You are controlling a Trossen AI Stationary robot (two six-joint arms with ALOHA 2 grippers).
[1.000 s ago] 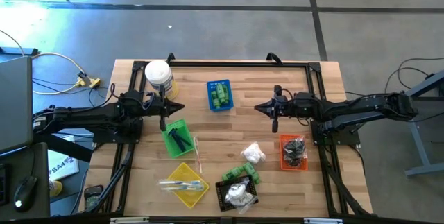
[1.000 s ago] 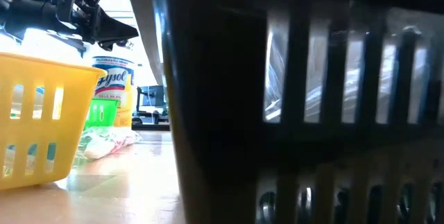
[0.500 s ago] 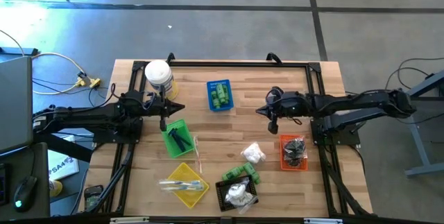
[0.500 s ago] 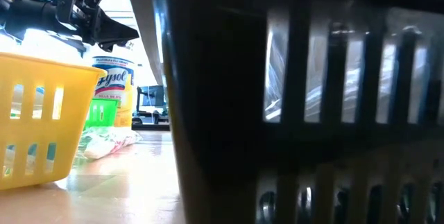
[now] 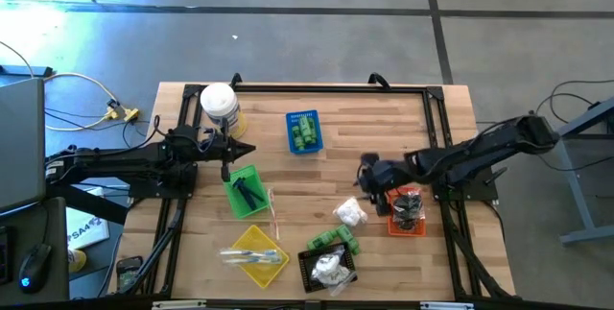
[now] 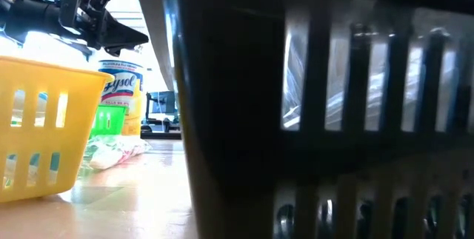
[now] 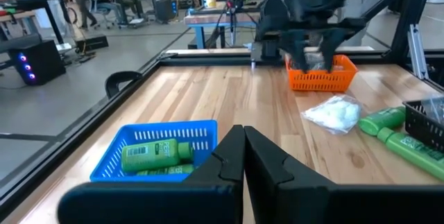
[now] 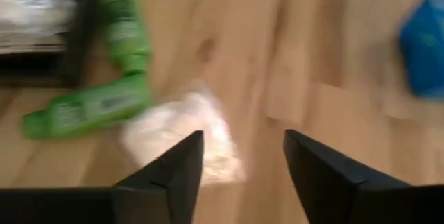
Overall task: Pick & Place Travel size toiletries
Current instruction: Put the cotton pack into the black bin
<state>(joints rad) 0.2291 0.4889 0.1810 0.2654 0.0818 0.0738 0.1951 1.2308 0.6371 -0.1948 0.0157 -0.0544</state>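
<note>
Fingers of your right gripper (image 5: 369, 193) are now standing apart after being together, dropping toward the white packet (image 5: 350, 212) lying beside the orange basket (image 5: 407, 222); your pick is beginning. Left gripper (image 5: 242, 149) is staying shut, waiting.

Right pincer (image 8: 241, 156) open; left pincer (image 7: 244, 156) closed.

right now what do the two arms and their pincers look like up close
Both arms are dark, nearly black, built of jointed segments. The left pincer has two flat, matte black fingers tapering to a wedge. The right pincer has the same black, angular fingers with slanted tips. No markings show on them.
</note>
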